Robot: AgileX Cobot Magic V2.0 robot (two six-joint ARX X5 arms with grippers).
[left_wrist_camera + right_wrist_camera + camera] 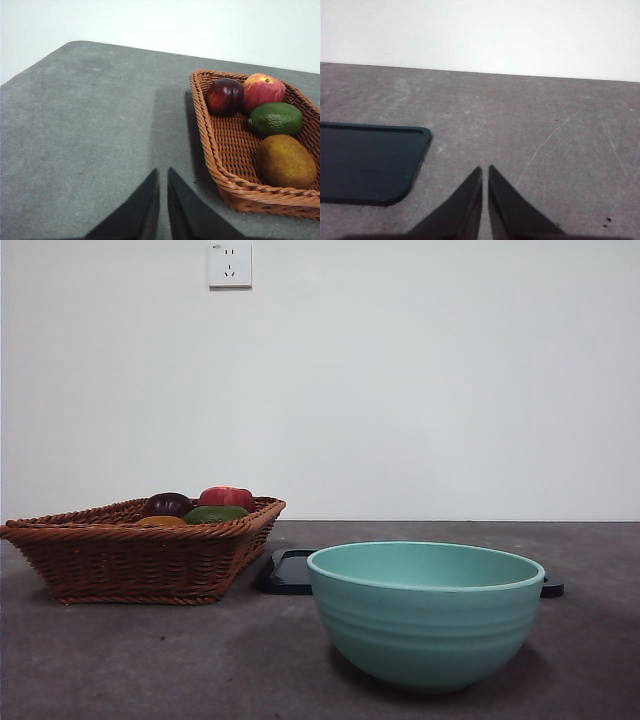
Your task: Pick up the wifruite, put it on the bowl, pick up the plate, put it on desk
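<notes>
Wifruite [286,161] lies in basket [120,560] at nine o'clock of the bowl [427,615]; left hand [163,172] and right hand [485,170] both closed, empty.

teal bowl [427,615], wicker basket [130,560], dark plate [285,573]

Wifruite [286,161] in basket [120,565], left of bowl [428,625]; plate [288,572] behind.

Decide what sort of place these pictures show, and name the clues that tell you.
Probably an indoor test bench rather than a kitchen: a bare desk against a plain white wall with a socket, holding only a wicker basket of fruit, a bowl and a dark plate.
</notes>
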